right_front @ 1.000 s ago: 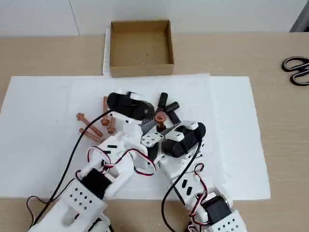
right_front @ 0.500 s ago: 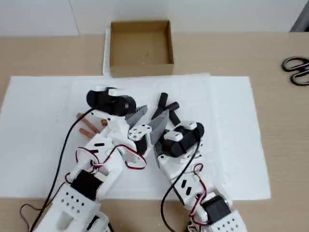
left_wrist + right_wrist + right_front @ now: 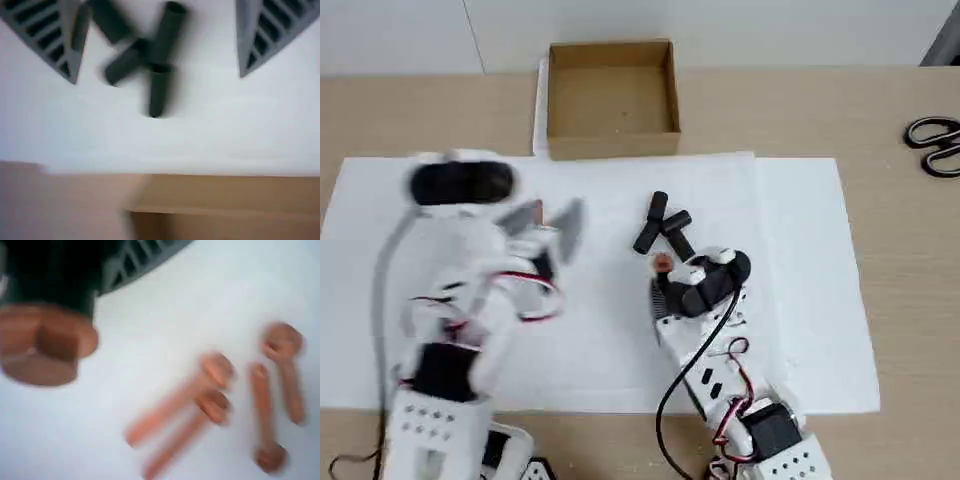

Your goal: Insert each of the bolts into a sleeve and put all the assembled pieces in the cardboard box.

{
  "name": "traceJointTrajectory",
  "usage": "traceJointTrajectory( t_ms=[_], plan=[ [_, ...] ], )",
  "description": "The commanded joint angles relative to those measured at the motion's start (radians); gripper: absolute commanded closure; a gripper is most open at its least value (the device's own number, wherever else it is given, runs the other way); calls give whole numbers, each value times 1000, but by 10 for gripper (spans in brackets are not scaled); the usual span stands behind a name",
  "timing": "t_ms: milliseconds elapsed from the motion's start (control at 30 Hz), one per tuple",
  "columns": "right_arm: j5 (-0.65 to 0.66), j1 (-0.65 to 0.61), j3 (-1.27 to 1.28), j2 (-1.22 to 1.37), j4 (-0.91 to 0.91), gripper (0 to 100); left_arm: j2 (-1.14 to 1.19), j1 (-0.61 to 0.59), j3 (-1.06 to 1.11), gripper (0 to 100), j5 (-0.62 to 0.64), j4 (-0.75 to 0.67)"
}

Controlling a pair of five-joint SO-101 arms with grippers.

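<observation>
Beside loose sleeves (image 3: 658, 222), right gripper (image 3: 664, 272) pinches a sleeved bolt (image 3: 662, 263); left gripper (image 3: 548, 218) spread.

Light wooden surface (image 3: 880, 110) runs across whole high view, grain going sideways. Large white sheet (image 3: 800, 300) covers its middle and lies flat. Black-handled scissors (image 3: 935, 145) rest on bare wood at right edge, well apart from sheet. White wall (image 3: 720, 30) behind far edge, with thin seam. Light even, shadows soft.
</observation>
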Motion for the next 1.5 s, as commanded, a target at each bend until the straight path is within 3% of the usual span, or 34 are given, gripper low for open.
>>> traceJointTrajectory(
  t_ms=[0,200,600,800,1167,1467],
  plan=[
    [9,61,-146,-7,74,963,-9,-164,-166,802,-104,203],
    [130,154,-405,177,88,964,-11,-267,-257,802,-121,388],
    [138,191,-1339,1205,74,964,-18,-272,-263,802,-124,477],
    [138,193,-1703,1635,-101,964,-20,-273,-260,802,-124,479],
    [135,189,-2042,2233,-504,964,-20,-273,-259,802,-169,499],
    [135,193,-2196,2494,-539,963,-20,-273,-259,802,-193,499]
  ],
)
